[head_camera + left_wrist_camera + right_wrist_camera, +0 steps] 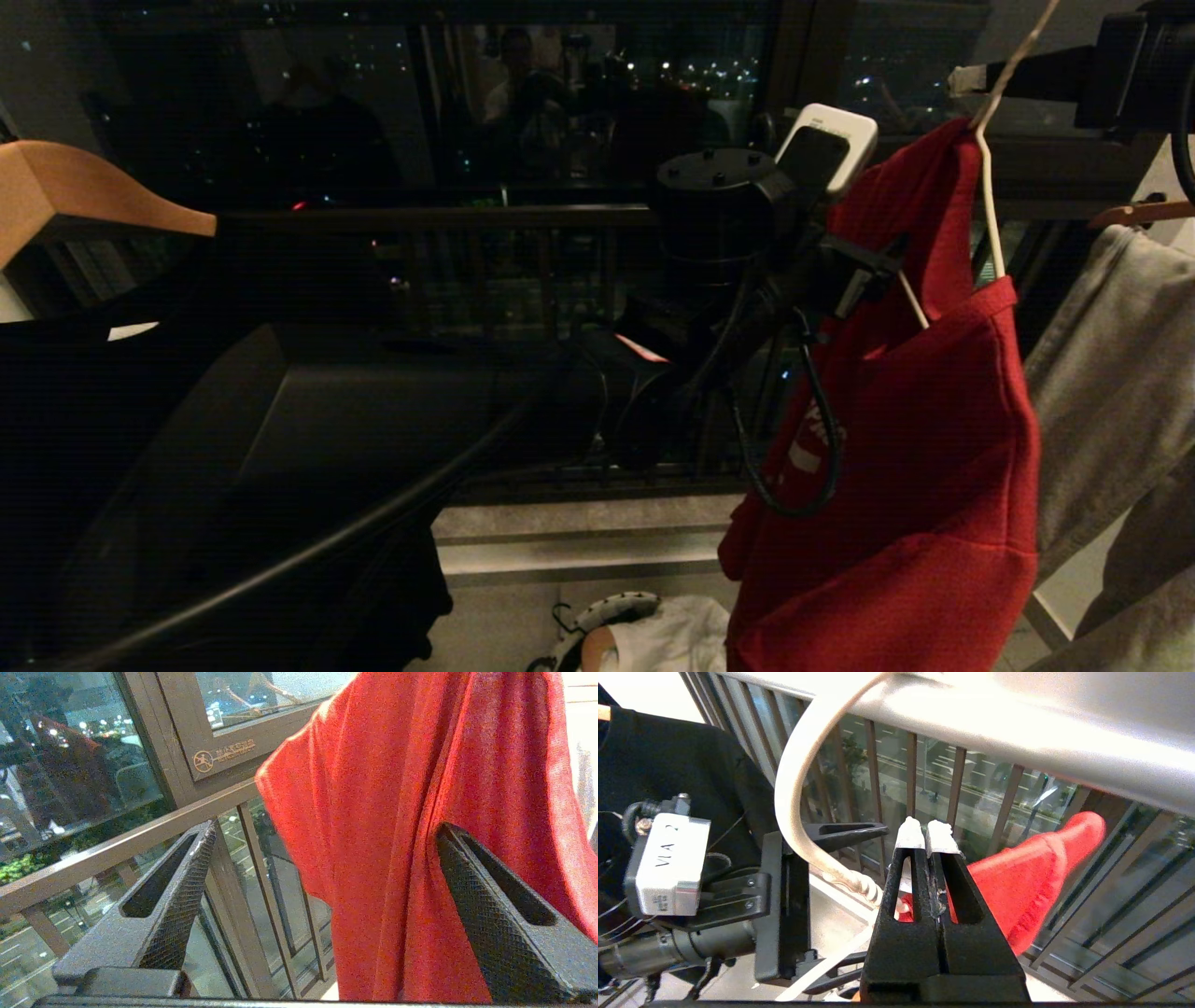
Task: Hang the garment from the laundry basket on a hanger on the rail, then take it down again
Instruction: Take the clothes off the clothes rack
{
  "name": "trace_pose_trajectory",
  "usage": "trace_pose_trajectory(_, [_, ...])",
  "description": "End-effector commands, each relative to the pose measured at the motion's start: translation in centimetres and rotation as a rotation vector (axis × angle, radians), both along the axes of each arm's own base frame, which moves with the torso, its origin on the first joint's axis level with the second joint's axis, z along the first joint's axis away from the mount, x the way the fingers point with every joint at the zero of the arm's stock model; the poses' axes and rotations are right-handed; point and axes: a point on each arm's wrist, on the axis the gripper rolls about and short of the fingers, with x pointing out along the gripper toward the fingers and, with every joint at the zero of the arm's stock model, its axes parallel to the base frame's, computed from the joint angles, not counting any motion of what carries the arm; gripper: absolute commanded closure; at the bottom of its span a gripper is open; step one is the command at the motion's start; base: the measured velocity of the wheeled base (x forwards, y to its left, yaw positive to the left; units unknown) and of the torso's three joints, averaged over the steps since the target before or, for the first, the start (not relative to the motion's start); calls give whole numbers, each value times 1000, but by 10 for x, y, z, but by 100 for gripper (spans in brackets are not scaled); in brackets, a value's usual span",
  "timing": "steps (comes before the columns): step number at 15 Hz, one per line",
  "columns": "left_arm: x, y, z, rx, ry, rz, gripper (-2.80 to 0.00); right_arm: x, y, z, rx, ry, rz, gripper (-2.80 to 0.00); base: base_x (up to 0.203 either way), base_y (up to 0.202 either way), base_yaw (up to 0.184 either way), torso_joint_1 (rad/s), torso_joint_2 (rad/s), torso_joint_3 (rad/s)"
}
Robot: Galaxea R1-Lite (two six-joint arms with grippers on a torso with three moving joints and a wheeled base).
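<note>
The red garment (915, 485) hangs on the thin white wire hanger (988, 196), whose hook (789, 779) curves over the pale rail (1017, 732). My left gripper (873, 271) is open at the garment's left shoulder, beside the hanger's sloping arm. In the left wrist view a fold of the garment (397, 812) hangs between the wide-apart fingers (187, 882), against the far one. My right gripper (927, 833) is shut just under the rail, beside the hook, with nothing seen between its white tips. The laundry basket's (597, 616) patterned rim shows on the floor below.
A white cloth (672, 635) lies in the basket. A black T-shirt (140, 420) on a wooden hanger (84, 196) hangs at left. Grey cloth (1111, 373) hangs at right. The balcony railing (448, 219) and a dark window stand behind.
</note>
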Motion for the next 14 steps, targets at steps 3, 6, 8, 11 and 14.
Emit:
trace_pose_trajectory(3, [2, -1, -2, 3, 0, -2, -280, -1, 1, 1, 0, -2, 7, 0, 0, 0, 0, 0, 0, 0])
trace_pose_trajectory(6, [1, -1, -2, 5, 0, -4, -280, -1, 1, 0, 0, 0, 7, 0, 0, 0, 0, 0, 0, 0])
trace_pose_trajectory(8, [1, -2, -2, 6, 1, -5, -280, -1, 1, -1, -1, 5, 5, 0, 0, 0, 0, 0, 0, 0])
trace_pose_trajectory(11, [1, -1, -1, 4, 0, -5, -280, 2, -3, -3, 1, 16, -60, 0, 0, 0, 0, 0, 0, 0])
trace_pose_trajectory(14, [0, -1, 0, 3, -1, -5, -280, 6, -20, -7, 22, 41, -136, 0, 0, 0, 0, 0, 0, 0])
